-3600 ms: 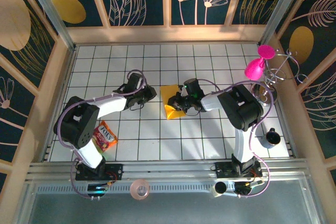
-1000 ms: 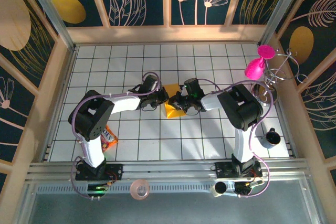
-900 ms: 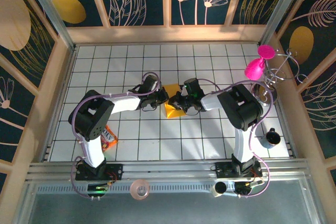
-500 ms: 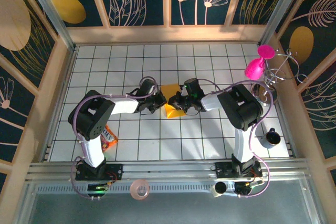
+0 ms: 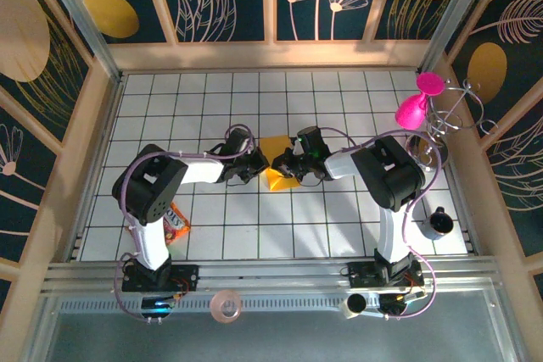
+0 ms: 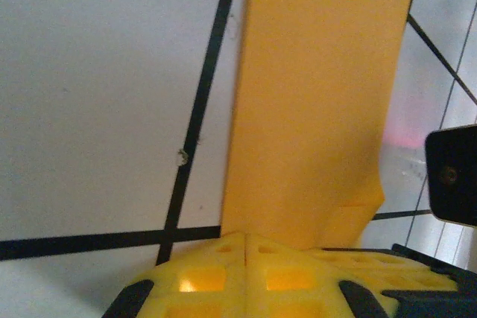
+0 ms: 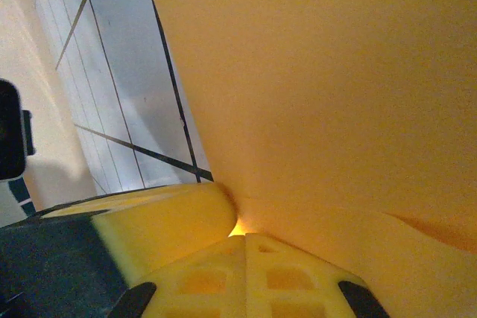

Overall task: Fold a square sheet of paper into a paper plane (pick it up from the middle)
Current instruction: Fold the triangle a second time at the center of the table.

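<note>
Your right pincer (image 7: 242, 232) is closed over the square sheet of paper (image 5: 277, 169) near its left edge; your clenched left pincer (image 6: 246, 234) sits at its left.

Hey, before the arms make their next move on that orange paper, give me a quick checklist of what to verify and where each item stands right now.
1. Left gripper shut: ok, its fingers meet at the edge of the paper.
2. Right gripper shut: ok.
3. Both grippers at the paper: ok, the left one at its left edge and the right one over it in the top view.
4. Either gripper truly pinching the paper rather than pressing on it: cannot tell.
5. Paper lying flat: not ok, it bulges up next to the right gripper.
6. Snack packet apart from the paper: ok, it lies beside the left arm.
</note>
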`<control>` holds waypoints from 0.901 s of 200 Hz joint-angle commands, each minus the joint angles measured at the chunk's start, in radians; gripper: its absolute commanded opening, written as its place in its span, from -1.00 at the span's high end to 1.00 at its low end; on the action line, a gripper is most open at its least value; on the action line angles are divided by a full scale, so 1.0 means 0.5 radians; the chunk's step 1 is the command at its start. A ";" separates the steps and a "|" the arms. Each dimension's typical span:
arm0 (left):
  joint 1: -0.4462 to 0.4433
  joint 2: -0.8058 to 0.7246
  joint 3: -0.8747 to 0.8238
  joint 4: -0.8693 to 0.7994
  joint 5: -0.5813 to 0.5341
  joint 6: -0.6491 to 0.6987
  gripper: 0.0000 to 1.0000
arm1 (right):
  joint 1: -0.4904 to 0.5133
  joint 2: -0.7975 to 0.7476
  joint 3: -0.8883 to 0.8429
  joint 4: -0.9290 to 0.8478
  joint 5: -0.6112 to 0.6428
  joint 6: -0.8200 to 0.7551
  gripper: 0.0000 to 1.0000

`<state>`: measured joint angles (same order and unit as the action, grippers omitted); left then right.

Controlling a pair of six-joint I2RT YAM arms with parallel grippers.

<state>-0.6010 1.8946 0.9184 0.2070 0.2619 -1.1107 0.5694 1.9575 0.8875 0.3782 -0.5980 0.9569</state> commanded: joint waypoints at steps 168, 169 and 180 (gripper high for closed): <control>0.000 0.104 0.171 -0.388 -0.146 0.278 1.00 | -0.126 -0.030 0.008 -0.324 0.192 -0.316 1.00; 0.001 0.104 0.172 -0.389 -0.146 0.280 1.00 | -0.126 -0.027 0.008 -0.327 0.195 -0.316 1.00; 0.001 0.098 0.189 -0.392 -0.148 0.296 1.00 | -0.121 -0.005 -0.003 -0.347 0.214 -0.295 1.00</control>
<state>-0.6022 1.9160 0.9981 0.0990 0.2268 -0.9977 0.5140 1.9141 0.8886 0.2588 -0.5602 0.8131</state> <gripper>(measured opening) 0.044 0.047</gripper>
